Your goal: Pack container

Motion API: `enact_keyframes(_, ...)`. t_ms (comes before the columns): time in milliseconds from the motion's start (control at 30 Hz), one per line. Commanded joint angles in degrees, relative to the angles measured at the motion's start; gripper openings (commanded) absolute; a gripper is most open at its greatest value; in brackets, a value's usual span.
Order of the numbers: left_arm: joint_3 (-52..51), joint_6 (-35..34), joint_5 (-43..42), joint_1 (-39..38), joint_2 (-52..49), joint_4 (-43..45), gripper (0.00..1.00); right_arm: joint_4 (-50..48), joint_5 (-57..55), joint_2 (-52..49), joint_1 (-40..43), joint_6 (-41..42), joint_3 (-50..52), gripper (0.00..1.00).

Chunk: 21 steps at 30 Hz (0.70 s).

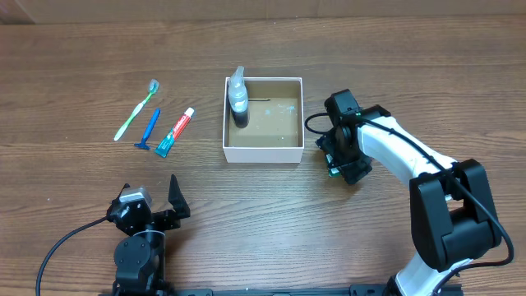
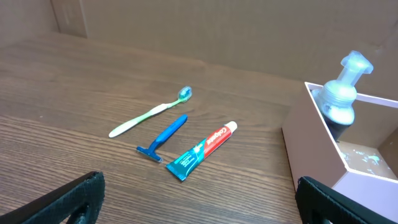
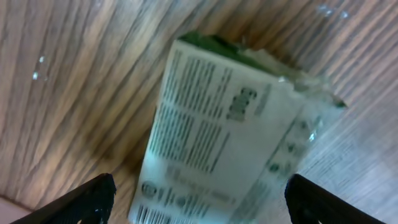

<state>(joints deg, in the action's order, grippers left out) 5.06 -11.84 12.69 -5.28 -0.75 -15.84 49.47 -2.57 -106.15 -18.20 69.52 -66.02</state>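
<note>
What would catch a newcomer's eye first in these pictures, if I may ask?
The square white container mid-table draws the eye, with a pump bottle standing upright in its far left corner. To its left lie a toothbrush, a blue razor and a toothpaste tube side by side on the wood. Just right of the container, the open right gripper hovers over a green-and-white packet.

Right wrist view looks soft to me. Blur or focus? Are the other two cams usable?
Right wrist: the soap packet fills the frame, smeared, its print unreadable; motion or focus, cannot tell. Left wrist: sharp, the toothpaste has crisp edges, light is even, no glare. Overhead: crisp, shadows short and soft, the white walls of the container are not blown out.
</note>
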Motion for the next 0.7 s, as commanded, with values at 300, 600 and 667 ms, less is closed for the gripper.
enact_keyframes(300,-0.1,0.3,0.4,-0.4,0.5,0.0,1.00,-6.4,-7.7,0.3,1.1,-2.0,5.0,0.82)
enact_keyframes(600,-0.1,0.3,0.4,-0.4,0.5,0.0,1.00,-7.4,-9.4,0.3,2.1,-13.2,5.0,0.53)
enact_keyframes(667,-0.1,0.3,0.4,-0.4,0.5,0.0,1.00,-7.6,-8.8,0.3,2.1,-14.6,5.0,0.47)
